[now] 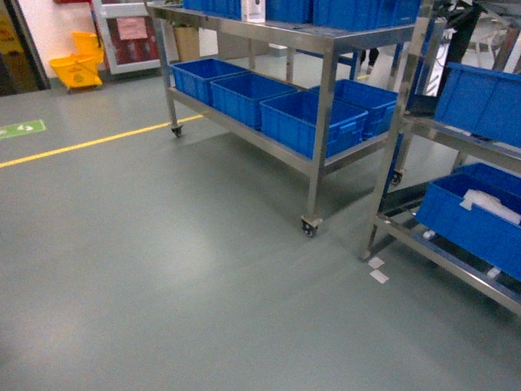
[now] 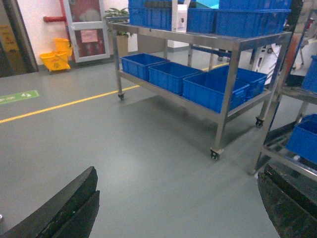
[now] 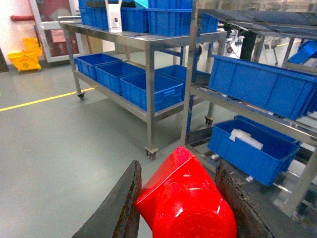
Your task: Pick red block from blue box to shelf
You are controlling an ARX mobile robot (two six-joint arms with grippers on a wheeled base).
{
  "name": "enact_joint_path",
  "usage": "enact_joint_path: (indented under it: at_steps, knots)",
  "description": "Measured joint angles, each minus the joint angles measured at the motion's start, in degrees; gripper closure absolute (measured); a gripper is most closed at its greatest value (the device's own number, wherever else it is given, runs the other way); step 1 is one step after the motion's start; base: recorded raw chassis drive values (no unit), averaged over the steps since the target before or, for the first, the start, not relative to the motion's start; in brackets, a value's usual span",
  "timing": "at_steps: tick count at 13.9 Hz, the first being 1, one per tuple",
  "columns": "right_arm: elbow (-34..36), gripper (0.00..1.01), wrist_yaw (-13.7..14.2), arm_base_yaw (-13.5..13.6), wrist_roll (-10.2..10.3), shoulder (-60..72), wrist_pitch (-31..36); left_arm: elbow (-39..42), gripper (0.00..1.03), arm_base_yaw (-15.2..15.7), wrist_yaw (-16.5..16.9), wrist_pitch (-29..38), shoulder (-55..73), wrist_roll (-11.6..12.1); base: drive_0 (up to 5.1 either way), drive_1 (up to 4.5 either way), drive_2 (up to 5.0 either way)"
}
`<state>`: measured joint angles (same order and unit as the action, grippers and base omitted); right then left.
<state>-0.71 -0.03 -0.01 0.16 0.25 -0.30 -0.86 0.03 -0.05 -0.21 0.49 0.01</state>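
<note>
Item: red block [image 3: 185,201], glossy, one round stud facing us, clamped between our right gripper's [image 3: 181,206] dark fingers [image 3: 119,208]. Left gripper [image 2: 173,208] spread wide, holding nothing, above grey floor [image 1: 163,269]. Shelf [image 1: 326,98] ahead.

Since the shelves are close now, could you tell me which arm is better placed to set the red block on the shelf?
The right. Its gripper already clamps the red block, with the steel shelf ahead. The left gripper is open and empty.
</note>
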Motion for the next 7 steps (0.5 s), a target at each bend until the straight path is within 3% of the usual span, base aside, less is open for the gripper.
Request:
enact_joint_path:
  at_steps: [7]
  knots:
    - [0.00,0.63,0.00,0.00,0.00,0.00,0.00,0.00,0.05,0.00,0.00,0.00,0.00,0.00,-1.4,-1.45,-1.4]
